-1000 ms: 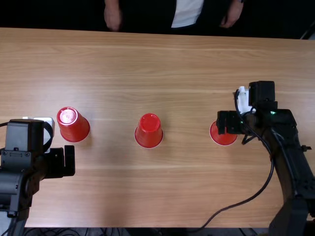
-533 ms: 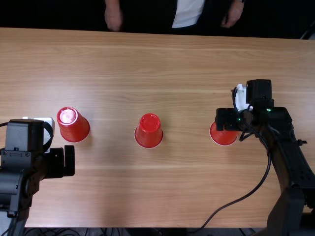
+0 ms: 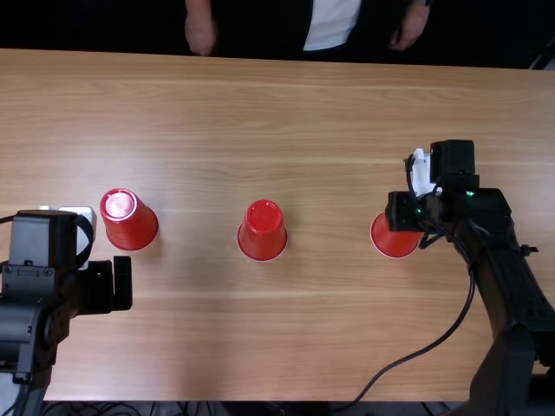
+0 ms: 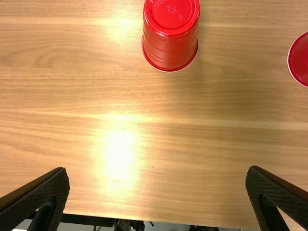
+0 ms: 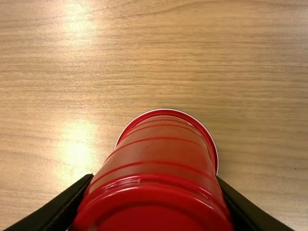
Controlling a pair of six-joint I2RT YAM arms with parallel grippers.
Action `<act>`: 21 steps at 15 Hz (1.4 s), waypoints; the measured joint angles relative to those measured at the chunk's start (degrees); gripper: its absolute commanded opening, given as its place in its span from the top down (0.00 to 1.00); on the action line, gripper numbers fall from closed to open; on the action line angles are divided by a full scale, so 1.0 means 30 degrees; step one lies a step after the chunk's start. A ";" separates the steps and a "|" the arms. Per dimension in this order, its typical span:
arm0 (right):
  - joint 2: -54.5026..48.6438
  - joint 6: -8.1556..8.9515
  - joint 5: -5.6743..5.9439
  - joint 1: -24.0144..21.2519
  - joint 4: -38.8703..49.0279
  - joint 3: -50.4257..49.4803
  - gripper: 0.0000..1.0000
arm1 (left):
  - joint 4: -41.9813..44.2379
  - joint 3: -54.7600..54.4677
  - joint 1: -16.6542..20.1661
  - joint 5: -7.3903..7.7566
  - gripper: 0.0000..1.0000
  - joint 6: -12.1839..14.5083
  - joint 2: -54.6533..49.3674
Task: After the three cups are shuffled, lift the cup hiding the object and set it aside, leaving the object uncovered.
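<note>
- Right cup (image 3: 395, 236) stands upside down toward the surface's (image 3: 277, 113) right edge, directly between the right jaws, with its axis vertical.
- Right jaws press on both its sides near the closed top; its rim appears to rest on the surface.
- Right arm (image 3: 499, 260) comes in from the near edge, gripper pointing steeply down, so a straight lift seems due.
- Left jaws gape wide by the left cup (image 3: 128, 218).

Text: none that can be read | cup (image 4: 171, 12) base: raised marks are seen, too small to be read
</note>
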 measured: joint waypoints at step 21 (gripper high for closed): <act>-0.7723 -0.0153 0.0073 -0.4481 -0.0058 -0.3279 0.94 | -0.0007 -0.1355 0.0000 -0.0015 0.00 0.0000 -0.0036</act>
